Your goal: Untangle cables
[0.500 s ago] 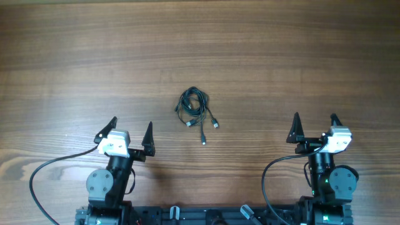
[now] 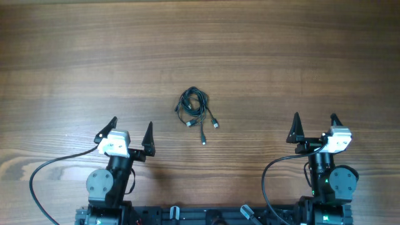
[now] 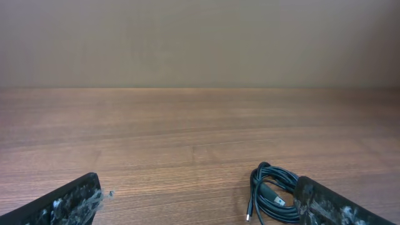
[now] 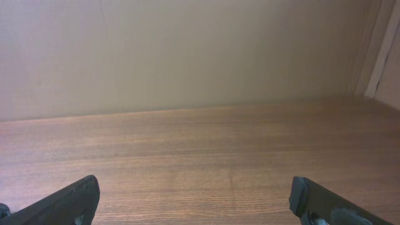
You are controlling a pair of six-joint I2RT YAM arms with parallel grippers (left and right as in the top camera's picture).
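Note:
The cables (image 2: 194, 107) lie as a small bunch of thin black loops at the middle of the wooden table, with plug ends trailing toward the front, one tip silvery (image 2: 204, 142). In the left wrist view the bunch (image 3: 273, 195) lies at lower right, partly hidden behind the right finger. My left gripper (image 2: 131, 130) is open and empty, to the front left of the bunch. My right gripper (image 2: 314, 125) is open and empty, well to the right of the bunch. In the right wrist view the gripper (image 4: 195, 199) frames only bare wood.
The wooden table (image 2: 200, 50) stretches wide on all sides of the bunch. Thicker black arm wires (image 2: 44, 172) loop by the arm bases at the front edge. A plain wall (image 4: 187, 56) stands behind the table's far edge.

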